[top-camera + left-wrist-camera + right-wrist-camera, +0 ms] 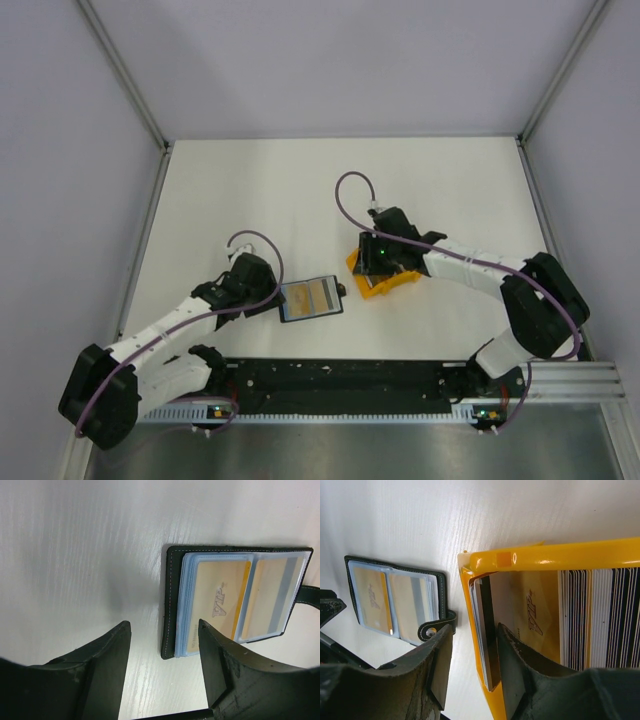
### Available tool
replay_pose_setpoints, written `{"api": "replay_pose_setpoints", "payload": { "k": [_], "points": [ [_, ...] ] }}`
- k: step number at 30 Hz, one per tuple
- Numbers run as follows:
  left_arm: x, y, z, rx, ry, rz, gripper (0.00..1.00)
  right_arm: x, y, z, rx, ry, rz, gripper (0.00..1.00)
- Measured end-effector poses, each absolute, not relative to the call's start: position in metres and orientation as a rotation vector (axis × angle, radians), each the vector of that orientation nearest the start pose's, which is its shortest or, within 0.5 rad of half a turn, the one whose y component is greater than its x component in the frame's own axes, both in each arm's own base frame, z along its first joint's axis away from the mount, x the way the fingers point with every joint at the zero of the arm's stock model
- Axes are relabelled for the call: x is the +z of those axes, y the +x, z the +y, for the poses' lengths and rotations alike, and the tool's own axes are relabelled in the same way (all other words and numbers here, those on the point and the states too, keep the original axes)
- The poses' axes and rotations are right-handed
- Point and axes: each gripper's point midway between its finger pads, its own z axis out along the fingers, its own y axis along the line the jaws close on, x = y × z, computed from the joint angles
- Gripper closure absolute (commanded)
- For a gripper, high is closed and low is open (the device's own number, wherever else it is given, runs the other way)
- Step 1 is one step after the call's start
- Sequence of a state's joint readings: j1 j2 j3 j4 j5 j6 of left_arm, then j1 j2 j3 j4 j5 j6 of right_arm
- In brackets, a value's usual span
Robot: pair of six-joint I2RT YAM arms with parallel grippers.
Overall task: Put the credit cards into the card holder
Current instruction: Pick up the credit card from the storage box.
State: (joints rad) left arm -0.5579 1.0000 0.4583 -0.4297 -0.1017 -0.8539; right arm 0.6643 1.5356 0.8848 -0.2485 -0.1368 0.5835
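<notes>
The card holder [308, 297] lies open on the table, its black cover [171, 600] under pale blue sleeves with gold cards in them. My left gripper [162, 625] is open at its near left corner, one fingertip [212, 645] over the sleeves and the other on bare table. The credit cards [600, 620] stand edge-on as dark and silvery stripes in an orange bin [555, 555], beside a gold card [535, 610]. My right gripper [472, 629] is open and straddles the bin's wall and a few cards [482, 630] leaning on it. A gap shows beside the outer finger.
The orange bin [372, 290] sits just right of the card holder [395, 602], whose snap strap [437, 625] points toward it. White enclosure walls and metal posts ring the table, and a black rail runs along the near edge.
</notes>
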Motion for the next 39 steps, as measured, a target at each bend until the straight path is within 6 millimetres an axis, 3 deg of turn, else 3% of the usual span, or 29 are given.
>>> {"api": "replay_pose_setpoints", "payload": {
  "k": [25,33,36,39],
  "points": [
    [0.037,0.196,-0.140,-0.432,-0.419,2.554,0.40,0.068,0.263,0.260,0.696,-0.150,2.582,0.80],
    [0.037,0.196,-0.140,-0.431,-0.419,2.555,0.40,0.075,0.264,0.261,0.726,-0.149,2.568,0.82],
    [0.037,0.196,-0.140,-0.431,-0.419,2.555,0.40,0.077,0.264,0.260,0.735,-0.147,2.564,0.91],
    [0.037,0.196,-0.140,-0.432,-0.419,2.555,0.40,0.079,0.266,0.258,0.738,-0.135,2.560,0.93]
  ]
}}
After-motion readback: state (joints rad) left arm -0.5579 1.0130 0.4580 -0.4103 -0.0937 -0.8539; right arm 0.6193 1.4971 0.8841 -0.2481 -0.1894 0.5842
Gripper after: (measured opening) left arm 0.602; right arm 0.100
